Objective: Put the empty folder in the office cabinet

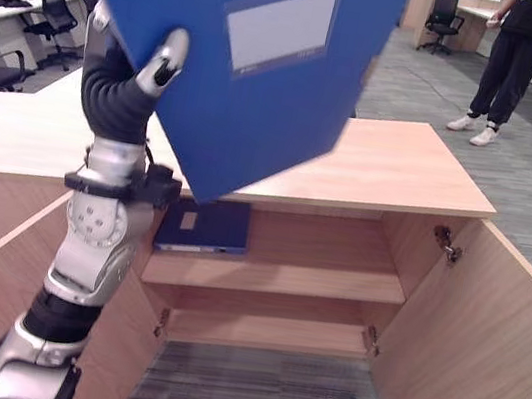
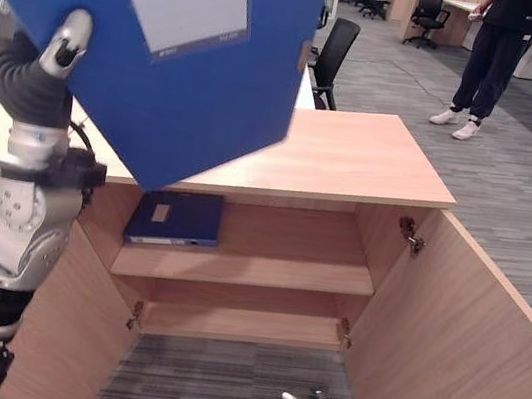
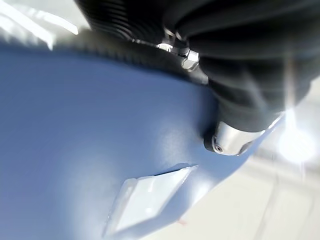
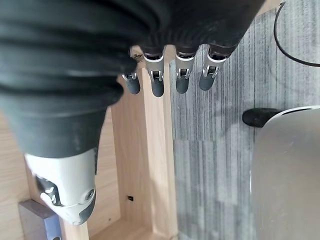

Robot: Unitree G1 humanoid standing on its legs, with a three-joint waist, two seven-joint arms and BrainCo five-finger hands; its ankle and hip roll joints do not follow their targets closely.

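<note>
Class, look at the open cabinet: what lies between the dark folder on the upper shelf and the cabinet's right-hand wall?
Nothing: in the left eye view, the upper shelf runs bare from the dark folder to the right-hand wall.

The cabinet [image 1: 371, 176] stands open — both doors swung wide, the right door [image 1: 486, 346] angled out beside the opening. On the upper shelf [image 1: 314, 280] a dark blue binder [image 1: 203, 226] lies flat at the left end; the remainder of that shelf is bare wood to the right wall. The lower shelf [image 1: 265, 331] is bare too. The blue folder [image 1: 258, 57], raised in the left hand [image 1: 161, 61] (thumb on its face), hangs in front of the cabinet's top left
</note>
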